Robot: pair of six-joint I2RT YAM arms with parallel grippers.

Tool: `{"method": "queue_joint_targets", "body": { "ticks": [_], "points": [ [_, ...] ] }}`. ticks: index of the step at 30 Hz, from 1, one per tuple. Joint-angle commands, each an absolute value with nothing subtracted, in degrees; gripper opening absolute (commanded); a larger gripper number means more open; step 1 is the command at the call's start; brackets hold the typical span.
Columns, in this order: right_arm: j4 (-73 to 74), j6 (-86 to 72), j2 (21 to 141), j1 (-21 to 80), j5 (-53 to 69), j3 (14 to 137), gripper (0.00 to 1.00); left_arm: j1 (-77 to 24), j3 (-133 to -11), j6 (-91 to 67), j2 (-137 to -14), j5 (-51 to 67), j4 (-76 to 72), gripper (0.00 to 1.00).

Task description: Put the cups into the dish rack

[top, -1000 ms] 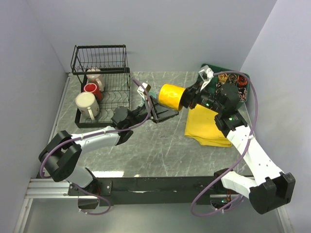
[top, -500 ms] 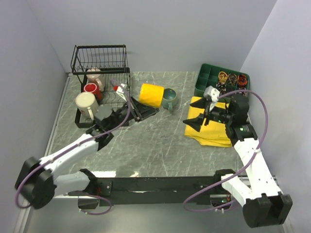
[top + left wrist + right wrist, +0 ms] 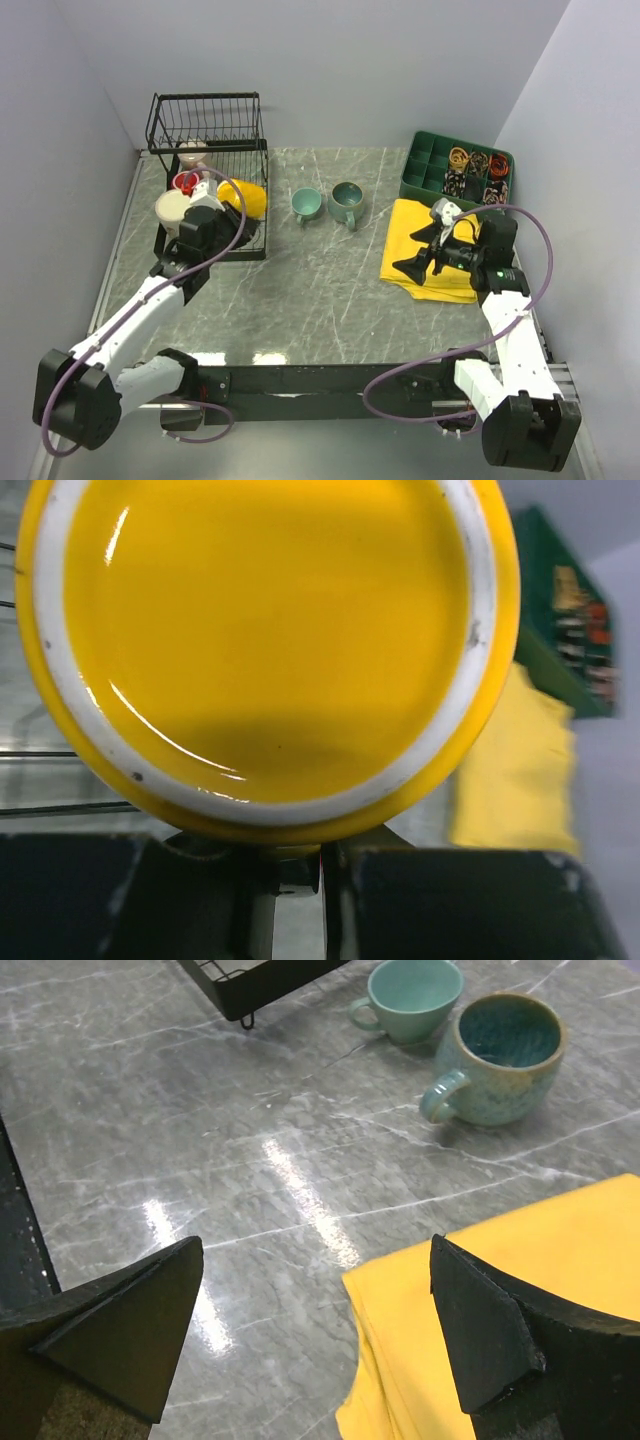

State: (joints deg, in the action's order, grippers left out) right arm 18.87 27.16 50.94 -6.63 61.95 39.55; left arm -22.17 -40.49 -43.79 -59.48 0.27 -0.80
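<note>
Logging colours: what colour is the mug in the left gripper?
Yellow mug; best seen in the left wrist view.

Overall light: bright, even and diffuse, coming from above; shadows faint and soft-edged.
Top view: crisp from edge to edge, no visible bending at the borders.
Table point(image 3: 330, 290) glare: 2 pale reflected patches near the front edge.
Left wrist view: the glossy yellow mug point(image 3: 270, 630) fills the frame, with white glints at upper left and 1 curved glint at lower left; 1 dark shadow band crosses its lower part; the bottom strip is nearly black.
Left wrist background: yellow cloth point(image 3: 515, 770) and green tray point(image 3: 565, 610) are blurred.
Right wrist glare: 2 white streaks on the marble.
Right wrist focus: the right gripper point(image 3: 315, 1248) fingers point(image 3: 110, 1320) are dark, soft silhouettes; the speckled teal mug point(image 3: 505, 1060) is fairly sharp.
</note>
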Motion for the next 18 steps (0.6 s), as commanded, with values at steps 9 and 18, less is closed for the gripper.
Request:
{"method": "queue_joint_targets", "body": {
  "ticks": [9,18],
  "points": [
    [18.0,28.1,48.6,-9.3,63.2,40.8,1.00,-17.8,-46.9,-27.9,-75.7,-19.2,-12.0,0.01],
    [17.8,27.8,48.2,-10.0,63.6,40.8,1.00,-15.4,-57.0,-25.3,-90.1,-21.8,-13.6,0.01]
  ]
}}
